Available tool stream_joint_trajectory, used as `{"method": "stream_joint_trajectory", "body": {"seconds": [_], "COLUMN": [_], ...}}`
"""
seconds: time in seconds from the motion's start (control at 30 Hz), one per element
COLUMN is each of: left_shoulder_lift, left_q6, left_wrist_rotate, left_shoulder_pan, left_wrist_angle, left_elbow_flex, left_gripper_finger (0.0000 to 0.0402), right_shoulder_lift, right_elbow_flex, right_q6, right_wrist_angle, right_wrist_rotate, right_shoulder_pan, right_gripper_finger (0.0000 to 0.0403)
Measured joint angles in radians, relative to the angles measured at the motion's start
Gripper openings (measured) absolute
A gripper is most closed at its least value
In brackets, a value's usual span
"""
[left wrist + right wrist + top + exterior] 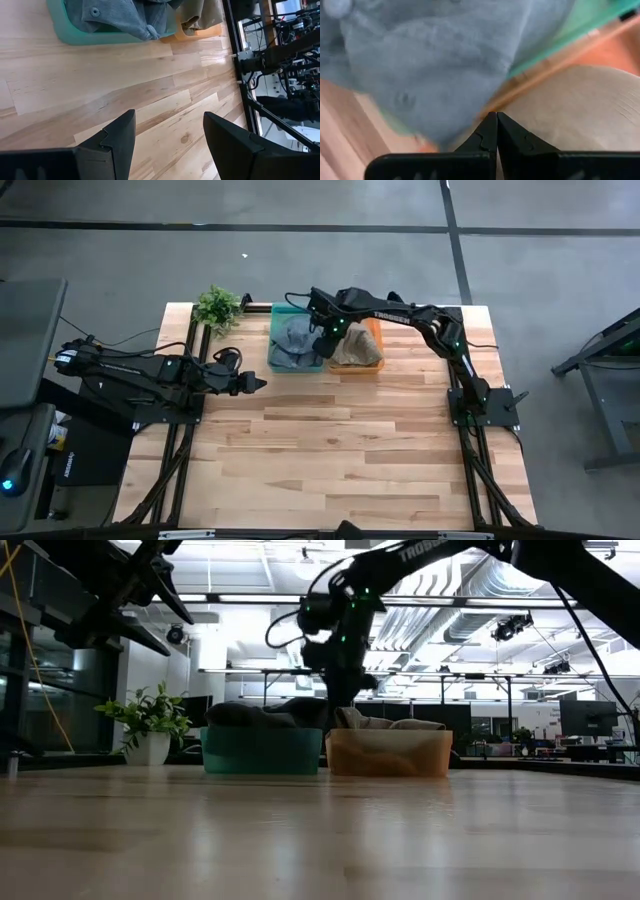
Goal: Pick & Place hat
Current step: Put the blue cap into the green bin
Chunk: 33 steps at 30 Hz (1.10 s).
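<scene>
A grey hat lies in a teal bin at the table's far side. It spills over the bin's rim in the left wrist view. A tan hat fills the orange bin beside it. My right gripper is shut. It points down at the seam between the two bins, with the grey hat on one side of its tips and the tan hat on the other. My left gripper is open and hovers over bare table at the left. My right gripper comes from above with its shut fingertips at the place where the grey hat's edge meets the tan hat. Nothing shows between the fingers. I cannot tell whether they touch either hat.
A potted plant stands at the far left corner, next to the teal bin. The orange bin sits right of it. Bare wooden table stretches from the bins to the near edge. The arm frames run along both sides.
</scene>
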Motion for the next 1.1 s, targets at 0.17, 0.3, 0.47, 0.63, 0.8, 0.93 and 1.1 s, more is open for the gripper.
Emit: {"method": "stream_joint_trajectory", "body": {"seconds": [0.17, 0.3, 0.47, 0.63, 0.8, 0.93, 1.1], "left_shoulder_lift": [0.0, 0.0, 0.0, 0.0, 0.0, 0.0, 0.0], "left_q6": [0.0, -0.004, -0.005, -0.005, -0.006, -0.008, -0.008], "left_wrist_rotate": [0.0, 0.0, 0.002, 0.002, 0.005, 0.004, 0.004], "left_shoulder_pan": [0.0, 0.0, 0.0, 0.0, 0.0, 0.0, 0.0], "left_wrist_angle": [0.0, 0.0, 0.0, 0.002, 0.004, 0.004, 0.006], "left_elbow_flex": [0.0, 0.0, 0.0, 0.0, 0.0, 0.0, 0.0], "left_gripper_finger": [0.0211, 0.0211, 0.0211, 0.0211, 0.0211, 0.0211, 0.0211], "right_shoulder_lift": [0.0, 0.0, 0.012, 0.024, 0.022, -0.008, -0.013], "right_elbow_flex": [-0.056, -0.058, -0.058, -0.071, -0.07, -0.07, -0.069], "right_q6": [0.045, 0.051, 0.058, 0.069, 0.067, 0.066, 0.067], "right_wrist_angle": [0.123, 0.168, 0.167, 0.172, 0.171, 0.169, 0.157], "right_wrist_rotate": [-0.073, -0.07, -0.069, -0.05, -0.049, -0.046, -0.05], "right_shoulder_pan": [0.004, 0.025, 0.042, 0.046, 0.037, 0.036, 0.037], "right_gripper_finger": [0.0, 0.0, 0.0, 0.0, 0.0, 0.0, 0.0]}}
